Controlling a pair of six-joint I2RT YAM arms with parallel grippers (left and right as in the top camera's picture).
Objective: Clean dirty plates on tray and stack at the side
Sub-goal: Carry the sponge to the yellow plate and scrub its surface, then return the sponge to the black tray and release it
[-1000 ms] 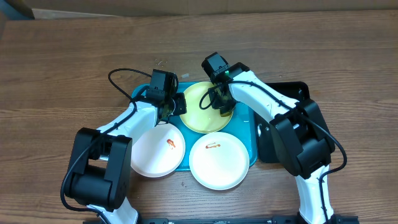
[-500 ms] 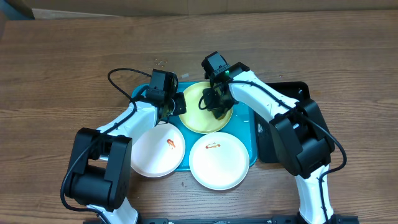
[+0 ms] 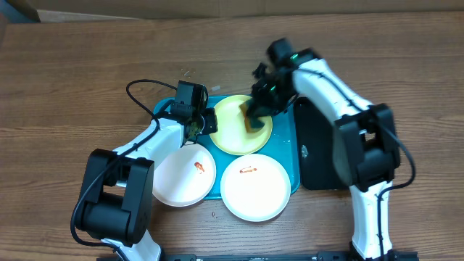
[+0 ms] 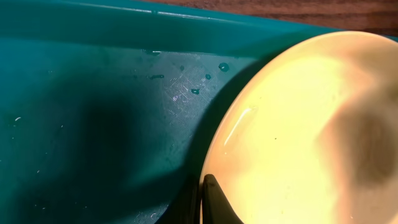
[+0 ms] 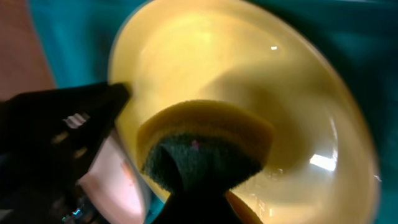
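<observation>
The pale yellow-green plate (image 3: 235, 134) lies at the back of the turquoise tray (image 3: 288, 148). My left gripper (image 3: 208, 122) is shut on its left rim; one black finger (image 4: 214, 202) lies on the rim of the plate (image 4: 298, 124). My right gripper (image 3: 257, 110) is shut on a yellow sponge with a dark green pad (image 3: 254, 123) and holds it above the plate's right half. In the right wrist view the sponge (image 5: 205, 149) hangs above the wet plate (image 5: 280, 93). Two white plates (image 3: 185, 174) (image 3: 255, 186) sit in front, each with a red-orange smear.
A smaller black tray (image 3: 322, 156) lies right of the turquoise one, under my right arm. The tray floor (image 4: 93, 93) carries water drops. Bare wooden table (image 3: 87, 72) surrounds the trays. A black cable loops behind my left arm.
My right arm's wrist has swung back and to the right, while the sponge was lifted off the yellow-green plate. The left gripper has not moved.
</observation>
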